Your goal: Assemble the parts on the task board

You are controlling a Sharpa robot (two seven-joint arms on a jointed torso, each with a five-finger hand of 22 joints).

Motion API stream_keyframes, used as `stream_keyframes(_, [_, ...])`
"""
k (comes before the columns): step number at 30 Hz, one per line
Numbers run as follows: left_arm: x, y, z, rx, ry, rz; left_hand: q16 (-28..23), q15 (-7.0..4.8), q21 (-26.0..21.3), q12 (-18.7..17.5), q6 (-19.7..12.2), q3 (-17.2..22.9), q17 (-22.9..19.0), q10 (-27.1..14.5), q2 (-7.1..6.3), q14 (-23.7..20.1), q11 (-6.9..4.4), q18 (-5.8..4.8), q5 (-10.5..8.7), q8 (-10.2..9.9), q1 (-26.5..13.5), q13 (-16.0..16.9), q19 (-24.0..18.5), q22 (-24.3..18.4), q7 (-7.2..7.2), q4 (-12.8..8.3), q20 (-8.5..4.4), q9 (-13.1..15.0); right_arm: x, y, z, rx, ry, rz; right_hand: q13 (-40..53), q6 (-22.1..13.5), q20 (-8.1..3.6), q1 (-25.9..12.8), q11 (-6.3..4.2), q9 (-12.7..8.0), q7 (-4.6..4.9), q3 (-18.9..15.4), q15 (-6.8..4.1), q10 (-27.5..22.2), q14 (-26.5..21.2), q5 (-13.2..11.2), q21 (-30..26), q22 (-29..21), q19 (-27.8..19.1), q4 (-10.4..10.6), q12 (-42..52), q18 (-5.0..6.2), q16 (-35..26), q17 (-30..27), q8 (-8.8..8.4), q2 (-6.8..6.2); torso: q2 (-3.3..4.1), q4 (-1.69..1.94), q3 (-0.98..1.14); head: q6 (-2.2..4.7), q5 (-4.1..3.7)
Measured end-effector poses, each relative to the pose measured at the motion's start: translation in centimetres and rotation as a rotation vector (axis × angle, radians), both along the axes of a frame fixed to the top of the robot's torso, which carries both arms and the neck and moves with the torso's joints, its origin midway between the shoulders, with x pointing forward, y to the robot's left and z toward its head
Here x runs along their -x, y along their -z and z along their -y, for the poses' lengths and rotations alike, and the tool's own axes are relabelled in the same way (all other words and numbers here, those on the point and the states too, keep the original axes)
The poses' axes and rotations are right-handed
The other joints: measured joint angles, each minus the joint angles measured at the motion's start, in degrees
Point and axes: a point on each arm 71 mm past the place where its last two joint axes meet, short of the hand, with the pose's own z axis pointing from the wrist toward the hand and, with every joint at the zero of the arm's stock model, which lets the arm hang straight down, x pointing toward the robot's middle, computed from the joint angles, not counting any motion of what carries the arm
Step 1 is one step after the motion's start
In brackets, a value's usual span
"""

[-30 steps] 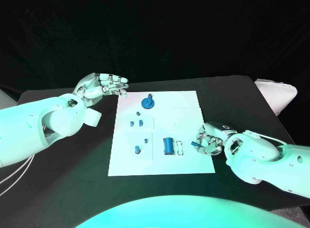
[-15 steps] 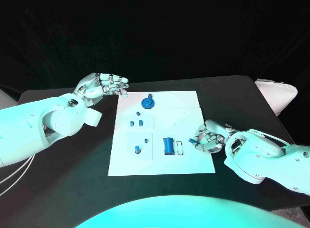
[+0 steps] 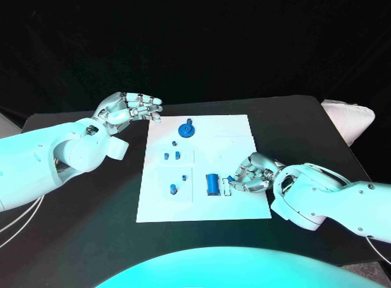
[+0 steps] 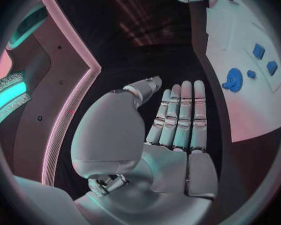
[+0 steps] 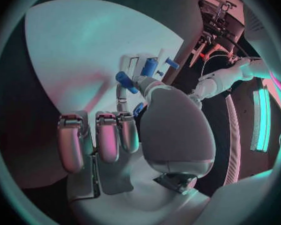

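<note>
The white task board (image 3: 230, 133) lies mid-table. On it are a round blue part (image 3: 188, 129), small blue pieces (image 3: 171, 155) and a blue cylinder (image 3: 213, 183) lying on its side. My right hand (image 3: 252, 173) hovers over the board's right side, just right of the cylinder, and pinches a small blue part (image 3: 234, 178) at its fingertips. In the right wrist view that pinched part (image 5: 125, 80) sits close to the cylinder (image 5: 150, 66). My left hand (image 3: 131, 108) hangs off the board's far left corner, fingers apart, holding nothing. The left wrist view shows the left hand (image 4: 172, 130) beside the board (image 4: 240, 30) and the round part (image 4: 233, 79).
A white bundle (image 3: 349, 119) lies at the table's right edge. Black table (image 3: 92, 204) surrounds the board on every side, wider on the left.
My right hand has slid left across the board with the small blue part, closer to the cylinder. The left hand has not moved.
</note>
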Motion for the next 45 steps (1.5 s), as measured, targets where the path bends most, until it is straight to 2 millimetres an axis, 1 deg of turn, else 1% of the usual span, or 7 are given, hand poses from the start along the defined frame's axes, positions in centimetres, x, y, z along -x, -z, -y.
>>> stream_keyframes(5, [0.0,0.0,0.0,0.000,0.001,0.000,0.00,0.00,0.00,0.00,0.00,0.00,0.00,0.00,0.00,0.00,0.00,0.00,0.00,0.00,0.00,0.00,0.00,0.00,0.00,0.00,0.00,-0.05,-0.2,0.4,-0.5,-0.015,0.010,-0.039,0.00,0.10,0.00,-2.66,0.00,0.11,-0.10,-0.59,0.00,0.00,0.00,0.04,0.00,0.00,0.00,0.19,0.13,-0.01,0.00,0.00,0.21,0.34,0.00,-0.01,0.01,0.00,0.00])
stream_keyframes(9, [0.0,0.0,0.0,0.000,0.001,0.000,0.00,0.00,0.00,0.00,0.00,0.00,0.00,0.00,0.00,0.00,0.00,0.00,0.00,0.00,0.00,0.00,0.00,0.00,0.00,0.00,0.00,-0.05,-0.2,0.6,-0.8,-0.020,0.014,-0.064,-0.01,0.20,0.00,-4.35,0.00,0.18,-0.20,-1.28,0.00,0.00,0.00,-1.92,0.37,-0.01,0.00,0.28,0.22,0.00,0.00,0.00,0.64,0.33,0.01,-0.02,0.02,0.00,0.04])
stream_keyframes(13, [0.0,0.0,0.1,0.000,0.001,-0.001,0.00,0.00,0.00,0.00,0.00,0.00,0.00,0.00,0.00,0.00,0.00,0.00,0.00,0.00,0.00,0.00,0.00,0.00,0.00,0.00,0.00,-0.05,-0.3,0.8,-0.9,-0.018,0.022,-0.081,-0.01,0.31,0.00,-5.82,0.00,0.31,-0.29,-1.91,0.00,0.00,0.00,-3.80,0.37,0.04,0.00,0.29,0.45,-0.04,0.03,0.00,0.87,0.84,0.01,-0.04,0.04,0.00,0.09])
stream_keyframes(16, [0.0,0.0,0.1,0.000,0.001,-0.001,0.00,0.00,0.00,0.00,0.00,0.00,-0.01,0.00,0.00,0.00,0.00,0.00,0.00,0.00,0.00,0.00,0.00,0.00,0.00,0.00,0.00,-0.04,-0.3,0.9,-0.9,-0.013,0.028,-0.090,-0.01,0.30,0.00,-6.02,0.00,0.03,-0.28,-1.91,0.00,0.00,0.00,-3.80,0.37,0.04,0.00,0.29,0.45,-0.90,0.22,0.00,0.84,1.05,0.01,-0.03,0.04,0.00,0.11])
stream_keyframes(31, [0.0,0.0,0.0,0.000,0.001,-0.002,0.00,0.00,0.00,0.00,0.00,0.00,0.05,0.00,0.00,0.00,0.00,0.00,0.00,0.24,0.00,0.00,0.00,0.01,0.00,0.00,0.00,-0.04,-0.3,1.1,-1.0,0.000,0.029,-0.104,-0.03,0.30,0.00,-6.48,0.00,0.18,-0.28,-2.21,0.00,0.00,0.00,-4.15,0.37,0.03,0.00,0.30,0.67,-0.90,0.22,-0.01,0.85,1.51,0.00,-0.05,0.05,0.00,0.04])
stream_keyframes(39, [0.0,0.0,0.0,-0.001,0.001,-0.002,0.00,0.00,0.00,0.00,0.00,0.00,0.04,0.00,0.00,0.00,0.00,0.00,0.00,0.24,0.00,0.00,0.00,0.01,0.00,0.00,0.00,-0.04,-0.3,1.1,-1.1,0.005,0.027,-0.101,-0.03,0.30,0.01,-6.71,0.00,0.36,-0.28,-2.21,0.00,0.00,0.00,-4.15,0.61,0.02,0.00,0.30,0.67,-0.89,0.22,-0.01,0.86,1.28,0.01,-0.02,0.04,0.00,0.07])
stream_keyframes(45, [0.0,0.0,0.0,-0.001,0.000,-0.002,0.00,0.00,0.00,-0.21,0.00,0.00,0.04,0.00,0.00,0.00,0.00,0.00,0.00,0.24,0.00,0.00,0.00,-0.07,0.00,0.00,0.00,-0.10,-0.1,1.0,-1.2,0.002,0.022,-0.102,-0.03,0.29,0.01,-10.33,0.00,0.23,-0.27,-4.04,-0.03,0.01,0.03,-3.95,0.60,0.02,0.00,0.36,0.67,-0.90,0.22,-0.01,0.83,1.37,0.02,-0.02,0.04,0.00,0.17])
